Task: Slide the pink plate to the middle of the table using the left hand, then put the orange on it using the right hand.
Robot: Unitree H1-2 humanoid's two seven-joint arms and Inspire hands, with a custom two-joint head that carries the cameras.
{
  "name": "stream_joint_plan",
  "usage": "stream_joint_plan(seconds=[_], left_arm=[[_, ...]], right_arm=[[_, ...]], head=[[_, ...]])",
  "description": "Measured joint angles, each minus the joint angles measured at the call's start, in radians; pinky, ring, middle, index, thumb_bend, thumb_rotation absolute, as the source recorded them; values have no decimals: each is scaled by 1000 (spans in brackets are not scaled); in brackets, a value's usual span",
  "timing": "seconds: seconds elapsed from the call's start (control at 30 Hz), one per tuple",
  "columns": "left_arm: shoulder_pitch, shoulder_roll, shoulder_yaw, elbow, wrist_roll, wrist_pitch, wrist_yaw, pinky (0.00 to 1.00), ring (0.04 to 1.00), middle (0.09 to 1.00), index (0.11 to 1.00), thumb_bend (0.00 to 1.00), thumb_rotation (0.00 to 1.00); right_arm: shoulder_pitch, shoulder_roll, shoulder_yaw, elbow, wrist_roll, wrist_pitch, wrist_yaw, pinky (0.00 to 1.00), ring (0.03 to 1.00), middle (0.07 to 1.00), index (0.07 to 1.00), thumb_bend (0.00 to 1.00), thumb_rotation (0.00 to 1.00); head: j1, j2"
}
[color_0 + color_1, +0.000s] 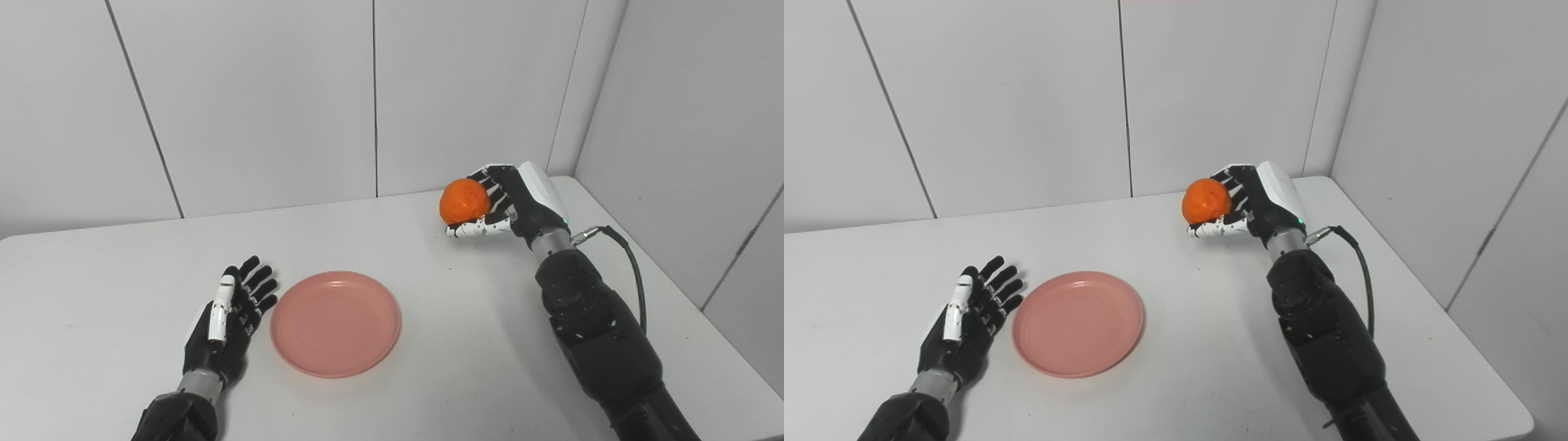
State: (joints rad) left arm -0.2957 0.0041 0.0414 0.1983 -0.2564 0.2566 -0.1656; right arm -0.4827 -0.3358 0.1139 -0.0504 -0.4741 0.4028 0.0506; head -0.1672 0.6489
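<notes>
The pink plate [335,322] lies flat on the white table [429,367], a little left of the middle and near the front. My left hand [229,312] is open, fingers spread, resting just left of the plate's rim; I cannot tell if it touches the rim. My right hand [511,205] is shut on the orange [464,201] and holds it above the table at the back right, well behind and to the right of the plate. The same scene shows in the right eye view: plate [1078,323], orange [1206,200].
White wall panels close the back and right side of the table. A black cable [631,269] loops from my right wrist along the forearm. The table's right edge [723,343] runs close to my right arm.
</notes>
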Motion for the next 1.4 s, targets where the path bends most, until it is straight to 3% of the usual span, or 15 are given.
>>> stream_joint_plan(seconds=[0.2,0.63,0.9,1.4], left_arm=[[1,-23,-15,0,20,-2,14,906,898,897,892,369,1000],[-11,-63,-34,32,82,-43,51,906,905,907,894,384,1000],[-24,-92,-34,70,93,-90,82,904,901,903,891,390,1000],[-35,-118,-32,102,126,-135,126,891,886,887,885,378,1000]], right_arm=[[-11,48,37,-40,-9,3,30,393,439,478,486,500,138],[-15,136,126,-29,-38,-8,55,381,439,482,486,502,139],[-14,197,166,26,-35,-44,53,372,430,474,485,501,138],[-11,241,223,126,-56,-86,47,377,445,491,487,502,138]], head=[[77,6],[207,12],[256,17],[273,26]])
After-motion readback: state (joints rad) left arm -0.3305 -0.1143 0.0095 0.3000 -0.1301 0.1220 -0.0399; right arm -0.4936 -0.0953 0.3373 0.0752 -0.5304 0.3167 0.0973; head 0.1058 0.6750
